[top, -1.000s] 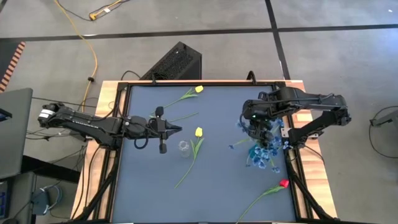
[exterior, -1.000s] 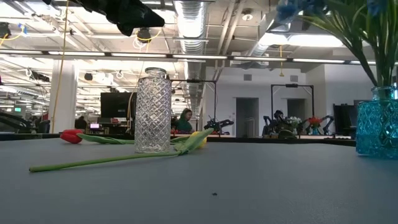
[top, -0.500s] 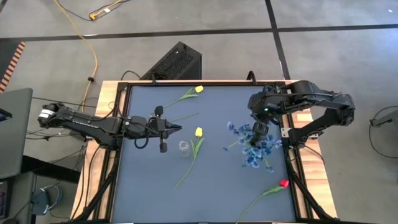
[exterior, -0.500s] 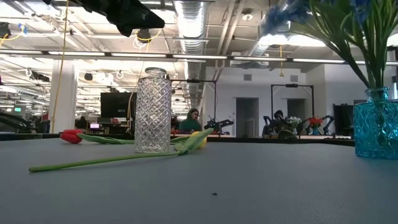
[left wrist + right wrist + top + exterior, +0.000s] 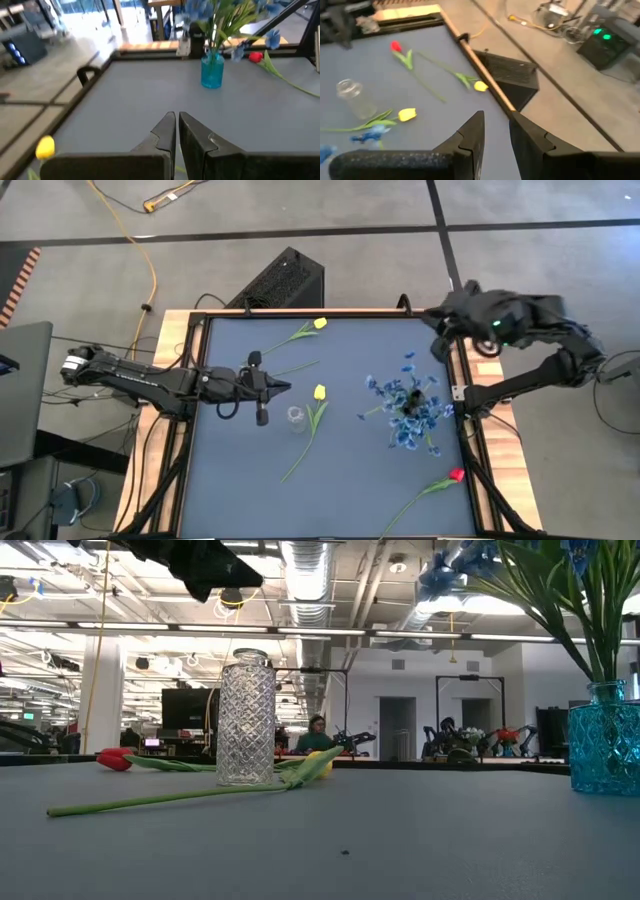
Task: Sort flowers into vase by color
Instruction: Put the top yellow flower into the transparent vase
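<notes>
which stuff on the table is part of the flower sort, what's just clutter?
Job:
- blue blossoms in the teal glass vase
- empty clear cut-glass vase
- two loose yellow tulips
- loose red tulip
- second loose red tulip

Not the job:
- black box behind the table
- yellow cable on the floor

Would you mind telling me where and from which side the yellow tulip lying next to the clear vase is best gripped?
Judging by its pose, grip the yellow tulip mid-stem, from above. It lies flat on the table, so fingers can straddle the thin stem crosswise. Mid-stem keeps clear of the clear vase beside the bloom.
</notes>
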